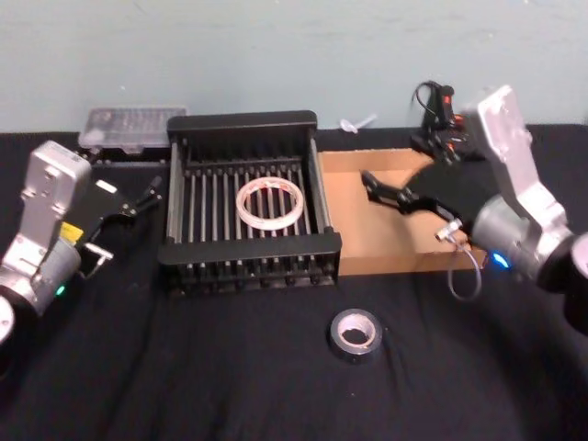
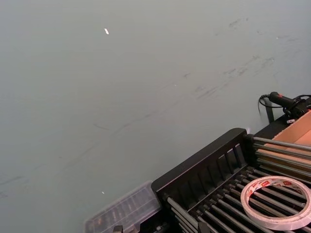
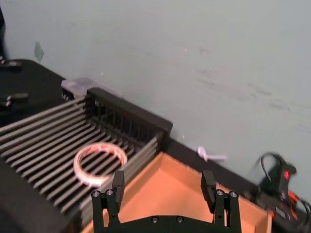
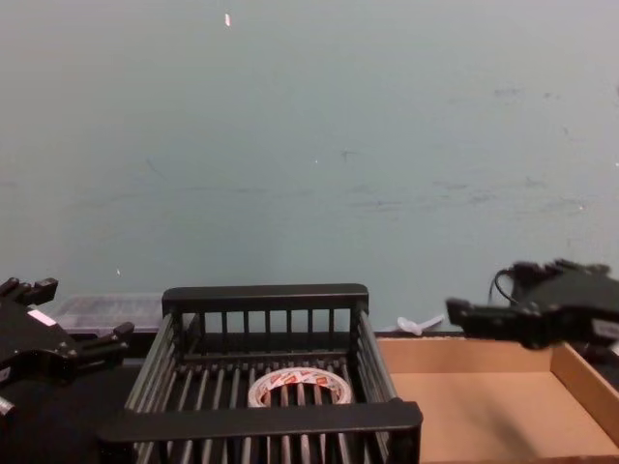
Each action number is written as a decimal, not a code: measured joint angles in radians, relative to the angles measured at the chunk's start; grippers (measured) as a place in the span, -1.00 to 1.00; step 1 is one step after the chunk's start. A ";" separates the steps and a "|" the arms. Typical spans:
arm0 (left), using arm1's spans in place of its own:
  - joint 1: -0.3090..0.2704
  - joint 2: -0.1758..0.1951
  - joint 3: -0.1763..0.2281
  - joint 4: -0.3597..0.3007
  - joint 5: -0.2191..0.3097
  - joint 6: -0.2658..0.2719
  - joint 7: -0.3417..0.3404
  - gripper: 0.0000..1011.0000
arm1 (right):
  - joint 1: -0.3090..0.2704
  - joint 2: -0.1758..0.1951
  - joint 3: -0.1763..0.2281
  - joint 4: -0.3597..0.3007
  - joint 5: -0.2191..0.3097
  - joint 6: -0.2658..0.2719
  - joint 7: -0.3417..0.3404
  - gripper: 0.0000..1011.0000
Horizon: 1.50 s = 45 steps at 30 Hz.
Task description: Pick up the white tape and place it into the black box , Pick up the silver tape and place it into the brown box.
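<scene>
- The right tool (image 1: 370, 186) hangs over the cardboard tray (image 1: 386, 241), near the tray's wall that meets the crate; its fingers (image 3: 118, 183) are spread apart with nothing between them.
- The left tool (image 1: 147, 196) sits over the table (image 1: 184, 377) by the crate's left side, toward the table's left edge; its fingers look parted and hold nothing.
- The black crate (image 1: 248, 122) stands at the middle of the table toward the far edge, touching the cardboard tray on its right side.
- The white tape (image 1: 270, 203) lies flat on the crate's barred floor, near the centre; red marks show on its rim in the left wrist view (image 2: 278, 201).
- The silver tape (image 1: 356, 334) lies flat on the black cloth in front of the crate and tray, closer to the table's near edge, apart from both.
- A clear plastic case (image 1: 127, 127) rests by the far edge, beside the crate's far left corner.
- A black device with a red light (image 1: 439, 118) sits behind the tray at the far edge.
</scene>
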 joint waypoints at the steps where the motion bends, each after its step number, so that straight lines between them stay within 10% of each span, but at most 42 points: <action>1: 0.000 0.000 0.000 0.000 0.000 0.000 0.000 0.98 | -0.029 0.015 0.008 -0.029 0.005 0.012 0.000 0.98; 20: 0.000 0.000 0.000 0.000 0.000 0.000 0.000 0.98 | -0.218 0.121 0.002 -0.205 0.053 0.237 0.029 0.98; 45: 0.000 0.000 0.000 0.000 0.000 0.000 0.000 0.98 | -0.203 0.120 -0.071 -0.210 0.030 0.364 0.041 0.98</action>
